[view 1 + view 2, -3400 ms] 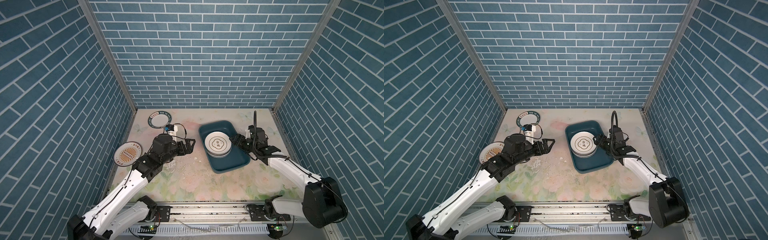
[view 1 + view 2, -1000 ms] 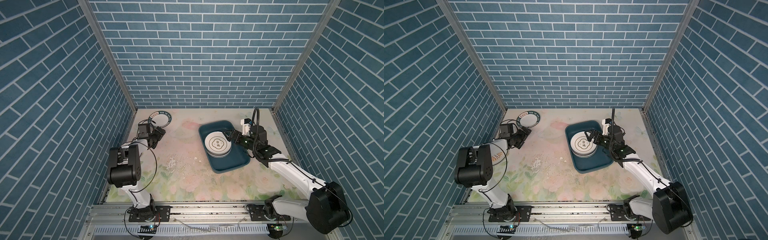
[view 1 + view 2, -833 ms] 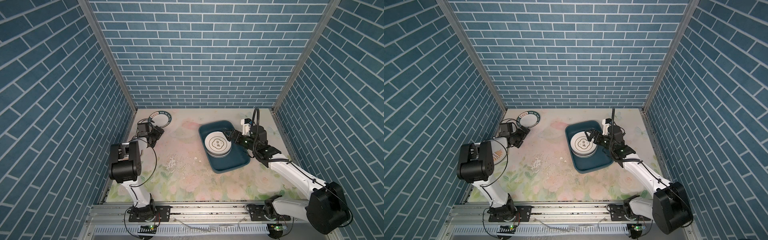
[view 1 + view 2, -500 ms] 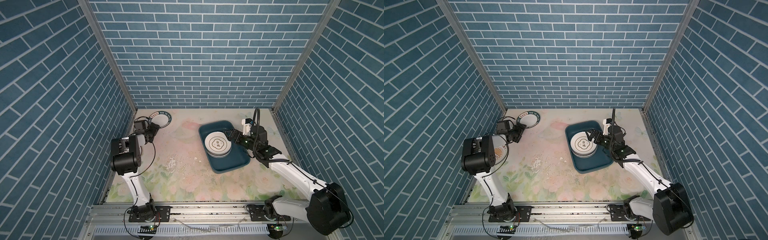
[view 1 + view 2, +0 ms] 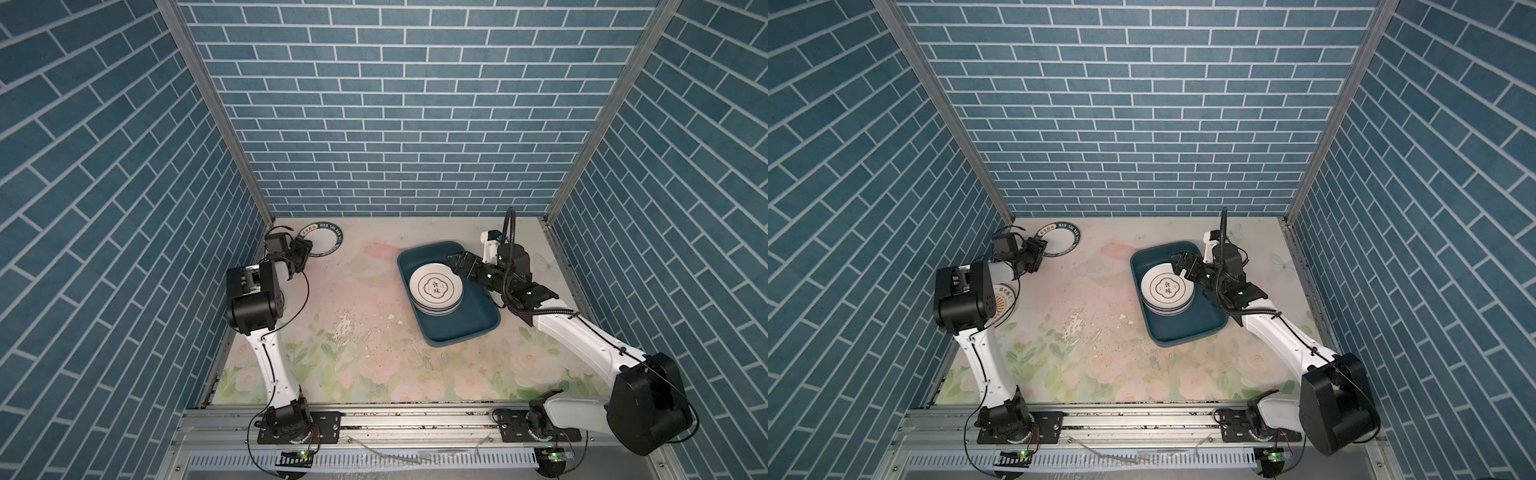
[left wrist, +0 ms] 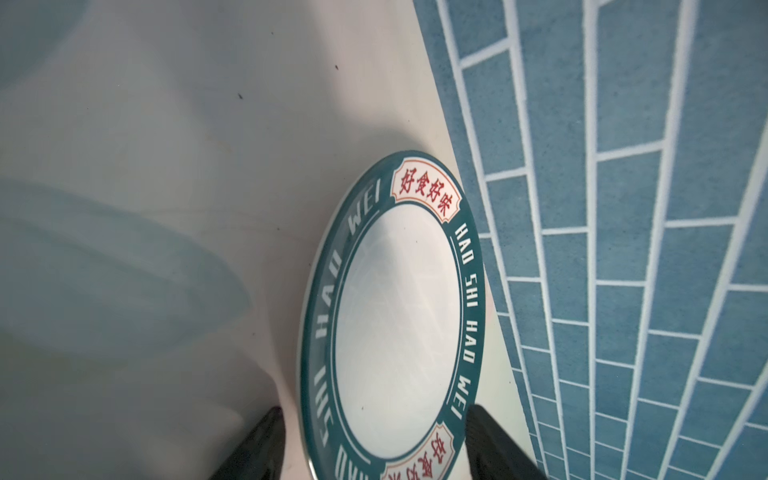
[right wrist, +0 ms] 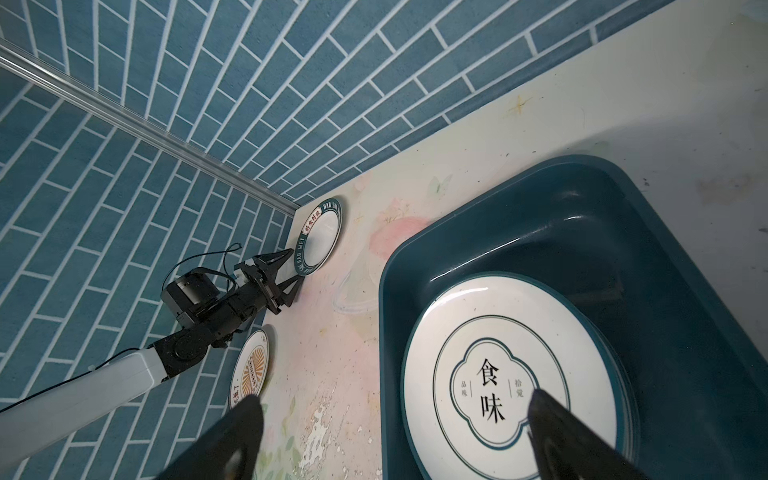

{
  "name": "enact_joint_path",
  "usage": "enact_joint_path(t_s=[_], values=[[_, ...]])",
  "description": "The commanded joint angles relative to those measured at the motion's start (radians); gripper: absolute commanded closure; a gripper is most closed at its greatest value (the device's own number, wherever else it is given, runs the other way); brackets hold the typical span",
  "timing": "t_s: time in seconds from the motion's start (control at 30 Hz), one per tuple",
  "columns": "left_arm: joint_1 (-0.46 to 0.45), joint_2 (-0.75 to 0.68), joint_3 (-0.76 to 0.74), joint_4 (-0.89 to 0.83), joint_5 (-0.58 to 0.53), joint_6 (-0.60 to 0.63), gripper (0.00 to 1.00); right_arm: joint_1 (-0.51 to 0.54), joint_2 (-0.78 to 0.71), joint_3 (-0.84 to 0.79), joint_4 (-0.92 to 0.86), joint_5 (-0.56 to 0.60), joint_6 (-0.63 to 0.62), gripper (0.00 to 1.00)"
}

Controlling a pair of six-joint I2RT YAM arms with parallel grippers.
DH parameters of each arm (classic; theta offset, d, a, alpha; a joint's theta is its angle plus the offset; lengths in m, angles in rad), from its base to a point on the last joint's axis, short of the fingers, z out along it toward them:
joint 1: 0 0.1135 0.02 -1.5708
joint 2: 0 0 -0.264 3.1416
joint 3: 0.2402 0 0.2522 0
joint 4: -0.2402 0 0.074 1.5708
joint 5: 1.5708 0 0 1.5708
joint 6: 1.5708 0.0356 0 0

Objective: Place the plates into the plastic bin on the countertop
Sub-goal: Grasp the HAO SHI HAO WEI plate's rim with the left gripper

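Observation:
A white plate with a dark teal lettered rim (image 5: 324, 237) (image 5: 1061, 241) (image 6: 395, 324) lies on the flowered countertop (image 5: 353, 365) in the back left corner. My left gripper (image 5: 308, 247) (image 6: 374, 409) is open with its jaws either side of that plate's near rim; a thin gap shows at one finger. A sunburst plate (image 5: 1005, 304) (image 7: 251, 370) lies by the left wall, partly behind my left arm. The teal plastic bin (image 5: 457, 332) (image 7: 665, 291) holds a stack of plates (image 5: 435, 286) (image 7: 498, 374). My right gripper (image 5: 459, 266) (image 7: 395, 401) hovers open over the stack's back edge, holding nothing.
Blue brick walls close in on three sides; the lettered plate sits almost against the back wall (image 6: 623, 249). A worn, flaking patch (image 5: 347, 328) marks the countertop's middle. A metal rail (image 5: 395, 419) with both arm bases runs along the front edge.
My left arm has folded back and carried its gripper into the back left corner, up to the lettered plate, and its jaws have narrowed around the rim. The right arm has hardly moved.

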Motion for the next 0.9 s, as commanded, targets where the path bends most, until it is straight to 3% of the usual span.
enact_joint_path(t_s=[0.0,0.13,0.37,0.63,0.87], values=[[0.003,0.068,0.000,-0.133,-0.024,0.000,0.39,0.004,0.008,0.021,0.017,0.027,0.018,0.02],[0.003,0.082,0.007,-0.134,-0.027,0.000,0.57,0.003,0.016,0.024,0.015,0.036,0.018,0.01],[0.003,0.085,0.001,-0.148,-0.029,0.005,0.80,0.004,0.020,0.021,0.013,0.049,0.024,0.02],[0.003,0.058,-0.007,-0.172,-0.030,0.026,0.97,0.004,0.004,0.013,0.007,0.054,0.031,0.01],[0.002,-0.019,-0.053,-0.151,0.007,0.025,1.00,0.004,-0.042,-0.011,-0.001,0.060,0.037,0.01]])
